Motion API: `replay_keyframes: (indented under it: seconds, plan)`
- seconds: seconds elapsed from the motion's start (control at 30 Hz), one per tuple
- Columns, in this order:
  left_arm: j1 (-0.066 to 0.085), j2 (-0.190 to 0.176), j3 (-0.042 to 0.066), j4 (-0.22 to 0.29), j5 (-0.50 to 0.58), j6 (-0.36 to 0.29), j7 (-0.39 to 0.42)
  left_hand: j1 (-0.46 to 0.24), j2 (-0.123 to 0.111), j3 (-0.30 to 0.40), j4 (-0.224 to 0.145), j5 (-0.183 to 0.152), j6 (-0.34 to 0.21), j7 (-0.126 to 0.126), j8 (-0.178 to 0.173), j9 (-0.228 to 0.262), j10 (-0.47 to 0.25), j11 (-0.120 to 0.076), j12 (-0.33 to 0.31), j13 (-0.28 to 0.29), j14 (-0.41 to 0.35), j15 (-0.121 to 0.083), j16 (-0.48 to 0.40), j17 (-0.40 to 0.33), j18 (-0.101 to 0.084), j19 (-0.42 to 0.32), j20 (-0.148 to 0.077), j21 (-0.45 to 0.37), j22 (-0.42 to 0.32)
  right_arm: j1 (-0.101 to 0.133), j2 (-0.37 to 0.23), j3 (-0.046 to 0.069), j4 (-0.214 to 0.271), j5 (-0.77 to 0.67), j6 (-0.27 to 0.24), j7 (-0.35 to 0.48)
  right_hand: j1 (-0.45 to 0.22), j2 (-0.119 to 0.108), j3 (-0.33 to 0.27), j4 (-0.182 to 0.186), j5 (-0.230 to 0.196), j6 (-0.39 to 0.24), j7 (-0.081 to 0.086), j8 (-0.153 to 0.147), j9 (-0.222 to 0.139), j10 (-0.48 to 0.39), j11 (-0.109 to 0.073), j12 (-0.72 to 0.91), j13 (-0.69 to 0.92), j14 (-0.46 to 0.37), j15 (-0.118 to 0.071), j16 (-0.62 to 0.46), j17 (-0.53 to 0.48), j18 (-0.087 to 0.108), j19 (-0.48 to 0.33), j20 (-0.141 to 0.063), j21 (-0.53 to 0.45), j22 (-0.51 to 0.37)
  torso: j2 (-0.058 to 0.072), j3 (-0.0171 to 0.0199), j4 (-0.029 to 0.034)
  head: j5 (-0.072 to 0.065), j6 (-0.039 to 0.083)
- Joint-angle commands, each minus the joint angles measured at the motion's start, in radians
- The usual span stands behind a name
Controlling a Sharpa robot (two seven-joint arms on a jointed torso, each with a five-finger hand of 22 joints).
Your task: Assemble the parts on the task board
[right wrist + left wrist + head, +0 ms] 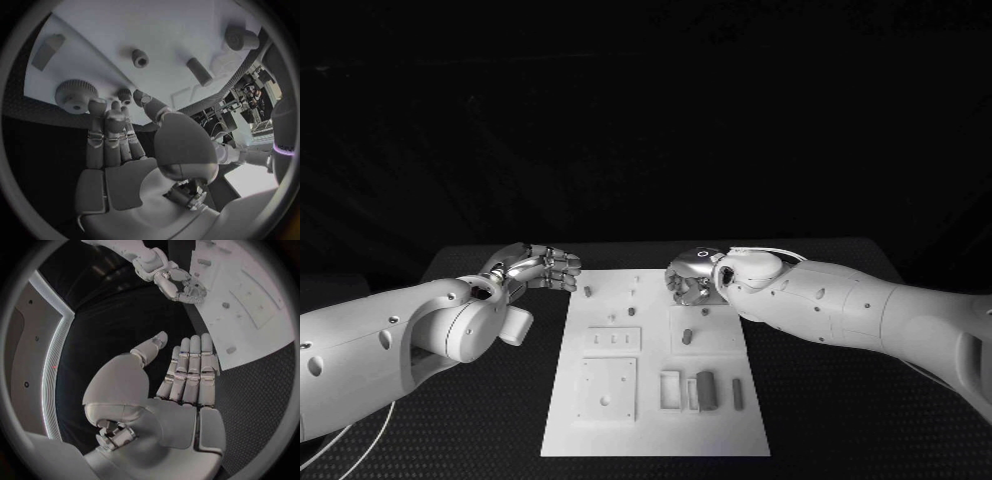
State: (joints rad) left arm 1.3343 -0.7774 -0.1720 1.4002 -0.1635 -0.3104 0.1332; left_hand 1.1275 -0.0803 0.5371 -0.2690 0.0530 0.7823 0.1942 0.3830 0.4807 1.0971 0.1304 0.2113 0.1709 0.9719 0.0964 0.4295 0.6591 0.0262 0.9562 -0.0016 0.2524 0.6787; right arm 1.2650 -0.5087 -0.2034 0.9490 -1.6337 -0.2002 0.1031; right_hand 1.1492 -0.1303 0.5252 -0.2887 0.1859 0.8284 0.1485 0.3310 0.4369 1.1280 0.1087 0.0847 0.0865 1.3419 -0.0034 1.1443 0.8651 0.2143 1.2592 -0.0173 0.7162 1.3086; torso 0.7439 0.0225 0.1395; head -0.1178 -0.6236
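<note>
Overhead, black table (834, 420) under white task board (653, 430), left hand (542, 268) and right hand (692, 277) both empty, fingers apart.

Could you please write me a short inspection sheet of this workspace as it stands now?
Surface: black table, textured, under the white board.
Job's things: grey parts lie on the board; a gear and pegs near its far edge, blocks lower down.
Clutter: nothing seen.
Hands: left hand hovers off the board's far left corner, fingers straight and together, holding nothing. Right hand hangs over the board's far edge near the gear, holding nothing.
Cables: a thin white cable loops at the right wrist; another runs beneath the left arm.
Surroundings: dark; nothing seen beyond the table from the head view.
</note>
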Motion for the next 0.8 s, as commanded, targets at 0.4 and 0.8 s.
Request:
replay_keyframes:
  seconds: [0.4,0.8]
  plan:
    - [0.002,0.0,0.001,0.004,-0.003,0.022,0.007,-0.015,0.0,-0.003,0.007,-0.001,0.004,0.0,-0.005,-0.003,0.002,0.002,-0.009,0.002,0.002,0.002,-0.009,0.004,0.02,-0.003,-0.001,-0.003,0.002,-0.001,0.008,-0.004,-0.007,-0.043,0.024,-0.011,0.006,0.017,0.01,0.001,0.005,0.02,-0.003,0.009,0.003,0.03,-0.005,0.013,0.011,-0.01,-0.005,0.02,-0.01,0.047,-0.008,-0.002,0.018,0.024,0.016,0.0028,0.0043,-0.006,0.003]
    - [0.002,0.0,0.001,0.002,-0.003,0.028,0.003,-0.015,0.0,-0.004,0.006,-0.001,0.004,0.0,-0.005,-0.004,0.002,0.002,-0.01,0.003,0.002,0.002,-0.01,0.006,0.021,-0.003,-0.001,-0.003,0.003,-0.001,-0.001,-0.008,0.002,-0.089,0.064,-0.038,0.038,0.018,0.014,-0.003,0.004,0.044,-0.007,0.017,0.01,0.063,-0.015,0.025,0.035,-0.017,-0.014,0.038,-0.026,0.047,-0.015,-0.004,0.037,0.024,0.024,0.0042,0.0029,-0.008,-0.004]
